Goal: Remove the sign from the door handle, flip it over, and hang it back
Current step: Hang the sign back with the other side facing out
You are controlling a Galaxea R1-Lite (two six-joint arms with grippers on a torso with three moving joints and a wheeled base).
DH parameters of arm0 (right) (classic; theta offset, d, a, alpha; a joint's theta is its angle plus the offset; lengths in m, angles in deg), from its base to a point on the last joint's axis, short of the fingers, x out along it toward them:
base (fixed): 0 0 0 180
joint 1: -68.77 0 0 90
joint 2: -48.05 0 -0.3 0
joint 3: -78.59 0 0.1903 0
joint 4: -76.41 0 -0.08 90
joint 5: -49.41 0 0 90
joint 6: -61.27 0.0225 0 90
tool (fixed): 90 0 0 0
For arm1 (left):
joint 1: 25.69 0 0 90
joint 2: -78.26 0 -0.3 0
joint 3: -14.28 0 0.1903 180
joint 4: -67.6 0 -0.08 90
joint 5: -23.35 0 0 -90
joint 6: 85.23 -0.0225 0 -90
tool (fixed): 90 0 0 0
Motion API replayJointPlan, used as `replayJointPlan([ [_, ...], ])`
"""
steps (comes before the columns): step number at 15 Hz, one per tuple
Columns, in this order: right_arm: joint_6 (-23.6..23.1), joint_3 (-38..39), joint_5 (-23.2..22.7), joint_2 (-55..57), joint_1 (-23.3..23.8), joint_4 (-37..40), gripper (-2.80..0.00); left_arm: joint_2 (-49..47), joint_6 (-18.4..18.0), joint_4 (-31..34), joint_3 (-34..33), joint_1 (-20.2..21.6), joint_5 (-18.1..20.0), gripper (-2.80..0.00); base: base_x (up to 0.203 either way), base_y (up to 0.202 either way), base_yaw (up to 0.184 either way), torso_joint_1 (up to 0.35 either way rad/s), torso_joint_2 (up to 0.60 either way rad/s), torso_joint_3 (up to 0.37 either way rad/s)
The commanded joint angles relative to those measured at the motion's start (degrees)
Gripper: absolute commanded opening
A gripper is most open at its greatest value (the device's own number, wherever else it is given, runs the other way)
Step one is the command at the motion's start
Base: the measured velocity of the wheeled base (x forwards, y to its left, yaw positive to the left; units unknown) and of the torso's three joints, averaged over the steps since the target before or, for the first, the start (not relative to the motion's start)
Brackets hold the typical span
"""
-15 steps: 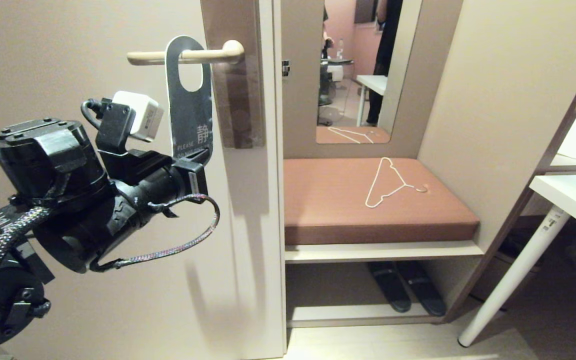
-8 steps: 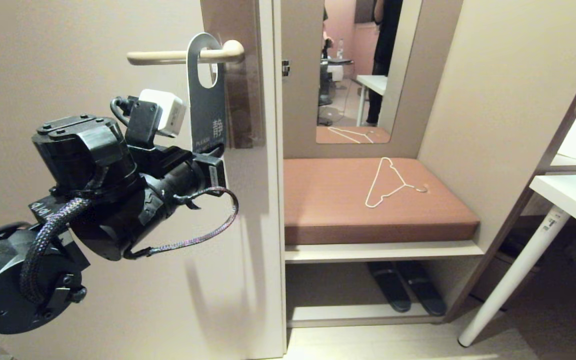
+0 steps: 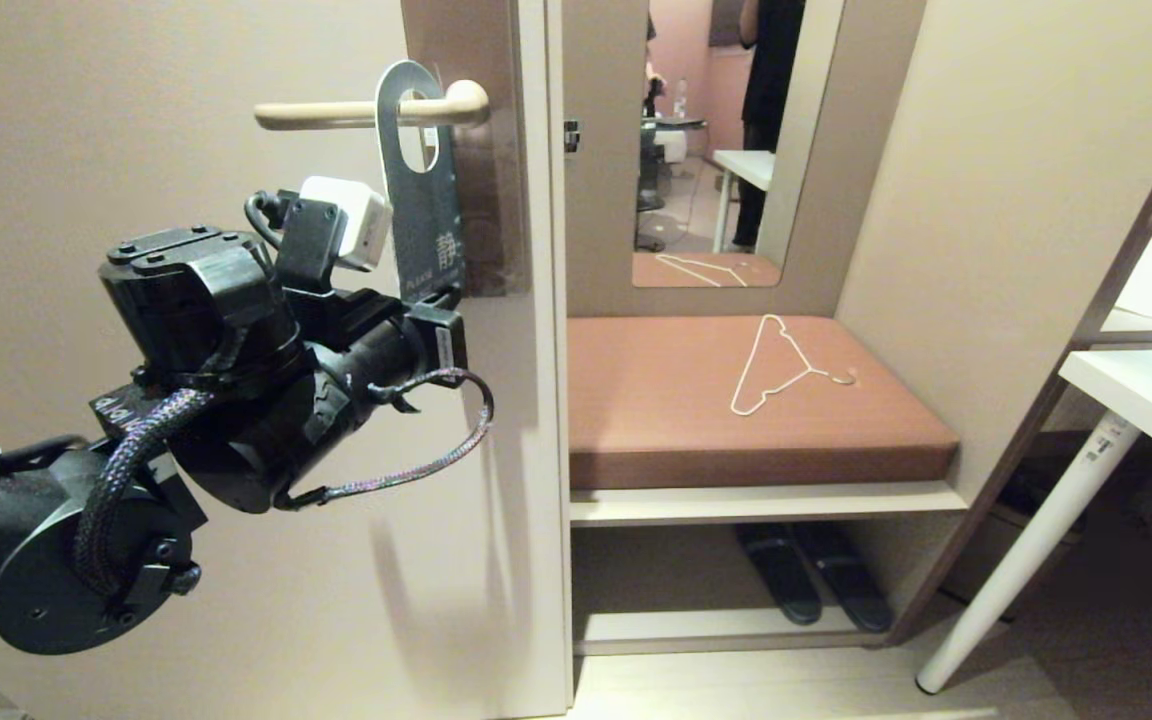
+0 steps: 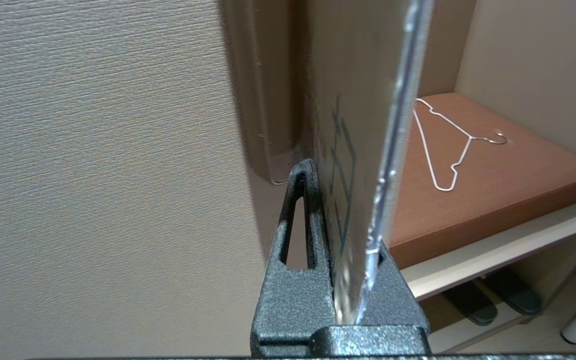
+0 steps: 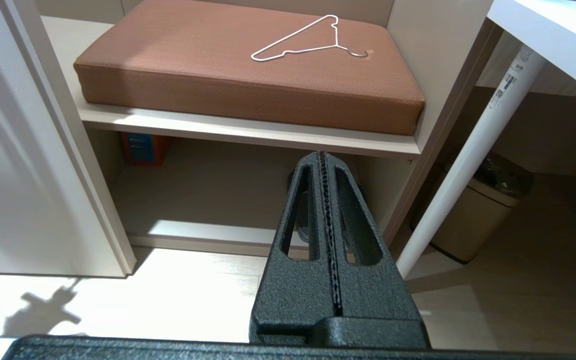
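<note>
The left gripper (image 3: pixel 441 312), at 9 o'clock in the head view, pinches the bottom of the sign (image 3: pixel 424 190); its hole sits over the handle (image 3: pixel 356 112), so the sign hangs.

Beige door (image 3: pixel 186 300), wall mirror (image 3: pixel 726 140), brown bench cushion (image 3: pixel 656 420), white hanger (image 3: pixel 776 365).

The head view looks forward and slightly down at a door (image 3: pixel 236 200), its door handle (image 3: pixel 356 113) in the upper left of the frame, a cushioned bench (image 3: pixel 736 400) at centre. The left wrist view sits tight against the door, facing along the clamped sign (image 4: pixel 363 165) toward the bench. The right wrist view looks from low down, over its closed fingers (image 5: pixel 330 260), at the bench front. All three views share the white wire hanger (image 3: pixel 781 365).
</note>
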Motion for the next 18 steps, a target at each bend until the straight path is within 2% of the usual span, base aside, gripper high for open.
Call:
replayJointPlan([
  [1,0.0,0.0,0.0,0.1,0.0,0.0,-2.80,0.1,0.0,-0.3,0.0,-0.2,-0.1,-2.80,0.000,0.000,0.000,0.000,0.00,0.000],
  [8,0.0,0.0,0.0,0.1,0.0,0.0,-2.80,0.4,0.0,-0.3,-0.1,-0.2,-0.8,-2.80,0.000,0.000,0.000,0.000,0.00,0.000],
  [11,0.0,0.0,0.0,0.1,0.0,0.0,-2.80,0.4,-0.2,-0.2,-0.1,-1.2,-3.0,-2.80,0.000,0.000,0.000,0.000,0.00,0.000],
  [15,0.0,0.0,0.0,0.1,0.0,0.0,-2.80,0.2,-0.2,-0.2,-0.1,-3.9,-7.9,-2.80,0.000,0.000,0.000,0.000,0.00,0.000],
  [18,0.0,0.0,0.0,0.1,-0.1,0.0,-2.80,-0.1,-0.3,-0.1,-0.1,-4.5,-8.4,-2.80,0.000,0.000,0.000,0.000,0.00,0.000],
])
